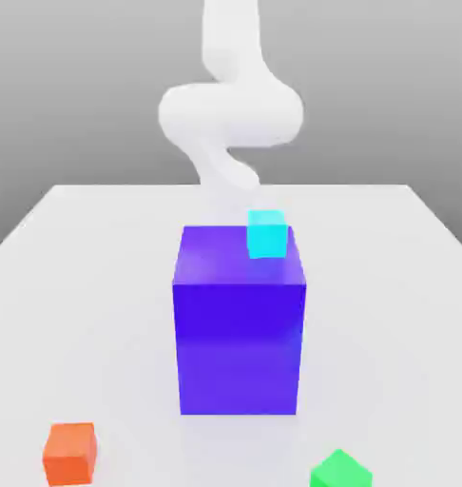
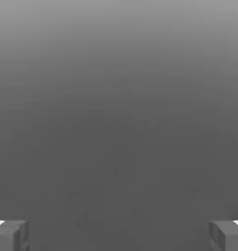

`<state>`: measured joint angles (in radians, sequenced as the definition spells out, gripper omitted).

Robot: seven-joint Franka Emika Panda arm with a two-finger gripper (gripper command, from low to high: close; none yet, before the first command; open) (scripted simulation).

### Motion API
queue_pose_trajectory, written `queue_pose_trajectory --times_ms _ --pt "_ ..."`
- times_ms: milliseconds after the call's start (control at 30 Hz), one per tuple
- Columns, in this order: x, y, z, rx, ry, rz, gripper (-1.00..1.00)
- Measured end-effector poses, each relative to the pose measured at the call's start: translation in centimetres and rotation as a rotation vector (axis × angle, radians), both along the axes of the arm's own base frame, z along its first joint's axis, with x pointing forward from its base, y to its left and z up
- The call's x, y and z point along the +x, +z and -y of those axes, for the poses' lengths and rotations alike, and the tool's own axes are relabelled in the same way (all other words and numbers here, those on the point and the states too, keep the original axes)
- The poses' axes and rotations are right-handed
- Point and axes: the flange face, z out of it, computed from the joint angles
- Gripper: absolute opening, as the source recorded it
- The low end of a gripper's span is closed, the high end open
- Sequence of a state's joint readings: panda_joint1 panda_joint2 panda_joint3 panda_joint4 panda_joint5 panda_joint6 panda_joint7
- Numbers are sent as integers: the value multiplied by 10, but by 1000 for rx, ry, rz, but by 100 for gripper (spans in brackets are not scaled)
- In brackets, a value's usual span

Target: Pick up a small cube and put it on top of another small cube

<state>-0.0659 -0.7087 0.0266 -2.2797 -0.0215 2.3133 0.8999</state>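
We are at the start: our gripper (image 2: pixel 119 235) hangs with jaws spread wide and nothing between them. No magenta-pink small cube is visible to us. Next we must find one and descend.

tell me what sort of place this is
Most likely a simulated tabletop test scene, not a real room: a plain white table against a blank grey backdrop, flat-coloured blocks such as the big blue-purple cube and small orange cube, and a smooth white robot arm behind them.
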Motion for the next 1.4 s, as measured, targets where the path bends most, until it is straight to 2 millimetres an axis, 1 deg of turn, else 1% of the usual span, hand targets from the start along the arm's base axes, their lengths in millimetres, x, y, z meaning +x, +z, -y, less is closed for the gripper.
queue_pose_trajectory --times_ms 133,300,467,533,600,667,833,933,1067,1133,1167,1267,1300,1400 --pt "49 -41 27 57 -195 -83 0" --pt "99 -100 69 133 -429 -172 0" --pt "135 -167 120 216 -661 -249 0" --pt "145 -197 142 253 -755 -277 0" --pt "152 -227 169 292 -857 -303 0" --pt "155 -258 195 333 -956 -327 0" --pt "160 -338 240 438 -1176 -388 0" --pt "155 -386 267 508 -1314 -420 0" --pt "142 -451 301 608 -1503 -460 0" --pt "132 -483 315 660 -1596 -478 0" --pt "131 -500 319 673 -1618 -482 0" --pt "129 -550 322 684 -1638 -486 0" --pt "128 -559 322 684 -1639 -487 -100" --pt "128 -559 322 684 -1639 -486 -100"
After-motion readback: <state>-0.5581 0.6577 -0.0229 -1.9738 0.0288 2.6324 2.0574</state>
